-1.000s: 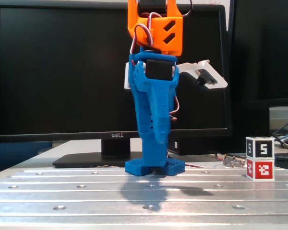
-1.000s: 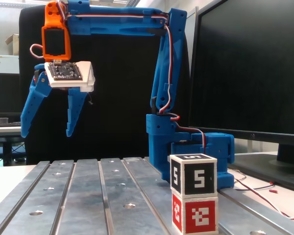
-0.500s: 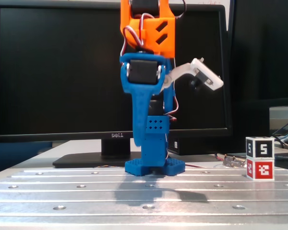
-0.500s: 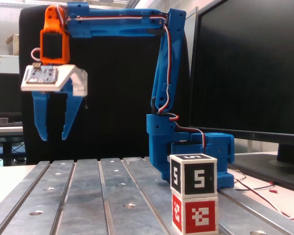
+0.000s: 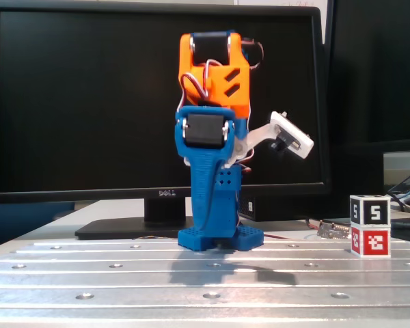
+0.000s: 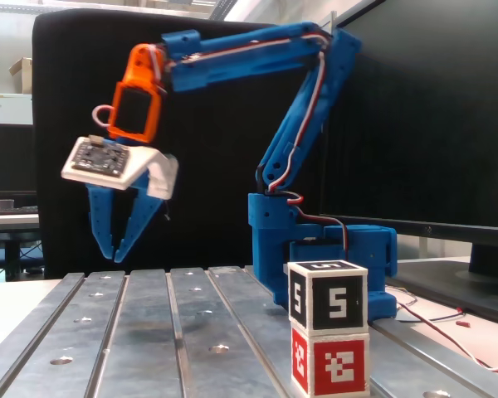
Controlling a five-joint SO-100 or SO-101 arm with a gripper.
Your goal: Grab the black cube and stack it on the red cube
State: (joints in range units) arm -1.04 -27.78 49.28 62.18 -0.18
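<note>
Black cube (image 6: pixel 328 295) marked 5 sits stacked on red cube (image 6: pixel 329 363), table (image 6: pixel 149 332) at 5 o'clock. Gripper (image 6: pixel 118 253) hangs empty at 9 o'clock, fingertips seemingly nearly together.

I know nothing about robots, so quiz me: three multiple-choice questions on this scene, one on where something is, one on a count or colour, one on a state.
1. Where is the black cube?
A. On top of the red cube
B. Inside the pincer
C. Lying beside the red cube on the table

2. How many cubes are there?
A. One
B. Two
C. Four

3. What is the pincer doing?
A. Clamping the black cube
B. Pressing on the red cube
C. Hanging empty above the metal table

Answers:
1. A, the cube marked 5 sits squarely on the red one in both fixed views.
2. B, only one black and one red cube show.
3. C, its fingers hold nothing and are well away from the stack; the tips are nearly together.
</note>
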